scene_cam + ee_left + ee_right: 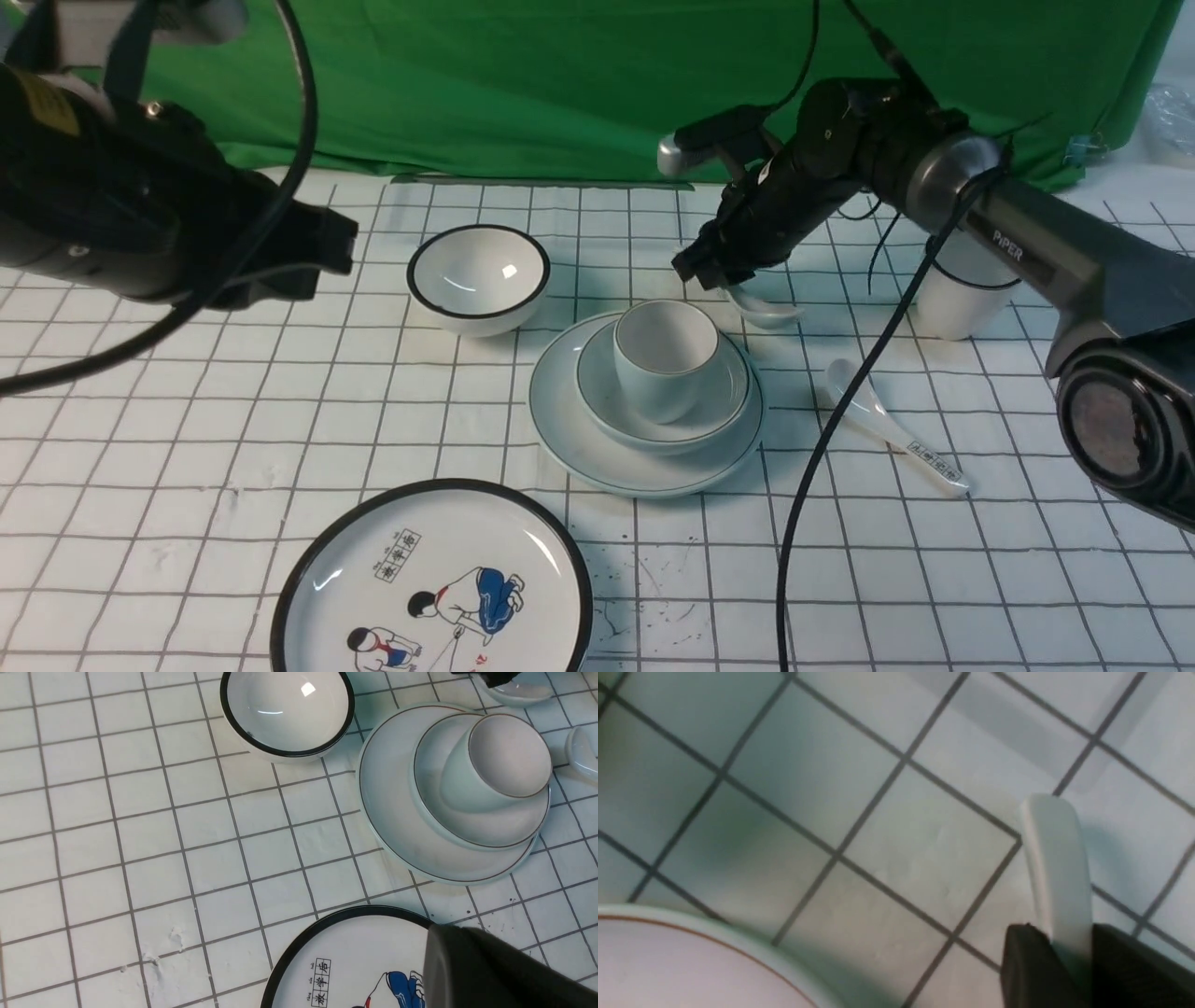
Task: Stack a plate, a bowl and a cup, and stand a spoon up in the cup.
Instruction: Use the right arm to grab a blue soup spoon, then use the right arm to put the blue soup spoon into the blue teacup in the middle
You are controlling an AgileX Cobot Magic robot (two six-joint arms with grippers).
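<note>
The plate (pixel 597 457) lies mid-table with the bowl (pixel 724 406) on it and the cup (pixel 665 359) upright in the bowl. The same stack shows in the left wrist view: plate (pixel 392 812), bowl (pixel 495 826), cup (pixel 507 756). Just behind the plate's far right edge is the plain white spoon (pixel 767 314). My right gripper (pixel 721 280) is down on it. In the right wrist view the jaws of the right gripper (pixel 1069 952) are shut on the spoon (pixel 1057 858) by its handle. My left gripper (pixel 448 952) hangs shut and empty over the cartoon plate.
A black-rimmed bowl (pixel 478 280) stands behind and to the left of the stack. The cartoon plate (pixel 434 588) lies at the front. A printed-handle spoon (pixel 887 425) lies right of the plate. A tall black-rimmed cup (pixel 962 299) stands behind my right arm.
</note>
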